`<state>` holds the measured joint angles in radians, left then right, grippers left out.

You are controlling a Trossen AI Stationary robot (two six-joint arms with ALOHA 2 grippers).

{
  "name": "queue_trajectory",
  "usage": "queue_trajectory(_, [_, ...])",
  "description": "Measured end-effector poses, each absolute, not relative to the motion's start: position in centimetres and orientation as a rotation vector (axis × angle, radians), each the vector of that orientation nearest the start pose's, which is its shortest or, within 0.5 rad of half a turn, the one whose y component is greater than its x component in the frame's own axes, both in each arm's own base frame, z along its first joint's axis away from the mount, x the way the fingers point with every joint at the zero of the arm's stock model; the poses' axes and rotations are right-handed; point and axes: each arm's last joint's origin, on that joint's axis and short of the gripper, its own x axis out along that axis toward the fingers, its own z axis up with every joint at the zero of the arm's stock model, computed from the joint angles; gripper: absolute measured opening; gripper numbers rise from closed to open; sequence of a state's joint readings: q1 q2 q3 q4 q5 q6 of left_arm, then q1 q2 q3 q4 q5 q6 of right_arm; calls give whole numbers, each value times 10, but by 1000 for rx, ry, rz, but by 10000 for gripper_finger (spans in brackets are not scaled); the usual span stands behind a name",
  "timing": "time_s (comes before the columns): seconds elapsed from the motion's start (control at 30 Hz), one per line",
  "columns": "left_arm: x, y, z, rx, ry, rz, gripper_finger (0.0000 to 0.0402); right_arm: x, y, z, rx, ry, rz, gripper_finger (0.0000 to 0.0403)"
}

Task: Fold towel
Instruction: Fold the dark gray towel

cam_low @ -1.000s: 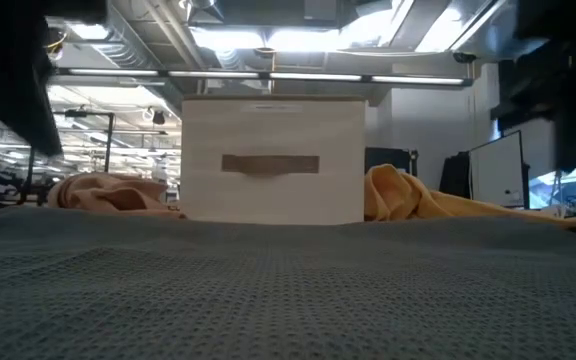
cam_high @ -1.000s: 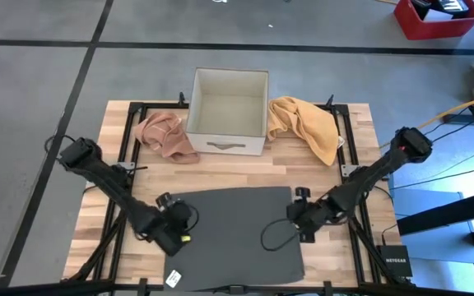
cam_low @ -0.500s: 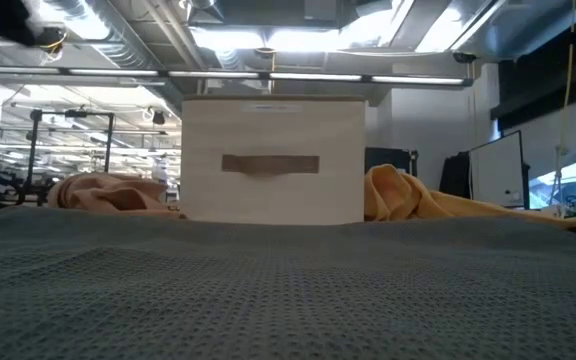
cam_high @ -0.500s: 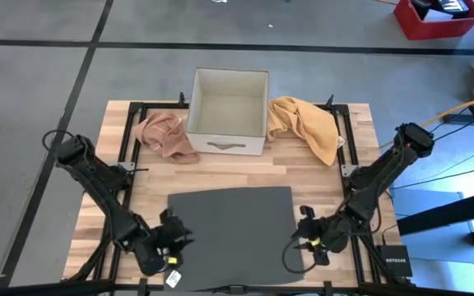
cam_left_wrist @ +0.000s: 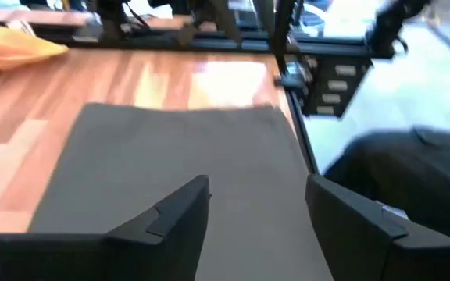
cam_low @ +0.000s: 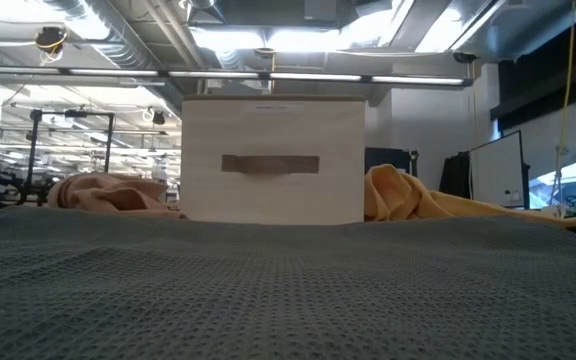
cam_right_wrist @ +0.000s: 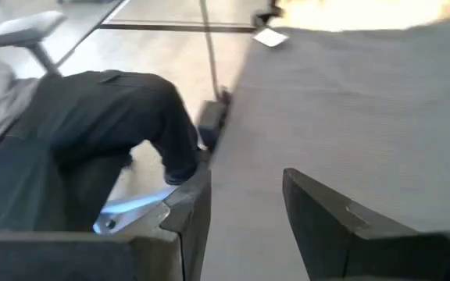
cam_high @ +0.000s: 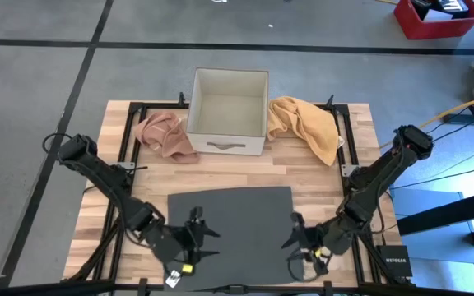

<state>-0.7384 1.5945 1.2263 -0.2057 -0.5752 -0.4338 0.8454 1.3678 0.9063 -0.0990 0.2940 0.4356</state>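
A flat dark grey woven towel is spread on the wooden bench, flanked by left fingers and right fingers, both parted, empty.

The right gripper is seen with jaws parted over the grey towel; beside its edge, what may be a person's dark-trousered leg is glimpsed.

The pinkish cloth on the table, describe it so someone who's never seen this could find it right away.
Start at the open white box at the far middle of the wooden table. The pinkish cloth lies crumpled against the box's left side. Its twin on the right, the yellow cloth, is brighter; the grey towel lies flat.
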Motion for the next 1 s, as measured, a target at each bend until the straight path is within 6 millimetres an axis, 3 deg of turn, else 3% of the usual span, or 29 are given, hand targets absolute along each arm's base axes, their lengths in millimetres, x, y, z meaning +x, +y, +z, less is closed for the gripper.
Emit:
queue_trajectory(0.17, [260,-257,293,-51,586,-78,210,209,243,258,37,625,466,163])
queue_trajectory(0.43, [239,-303,255,-146,844,-70,189,203,278,240,-85,811,490,163])
queue_trajectory(0.73, [223,-338,189,-260,1198,-106,162,201,285,209,-94,956,425,163])
queue_trajectory(1.0, [221,-345,170,-266,1302,-124,144,204,289,192,-114,994,398,163])
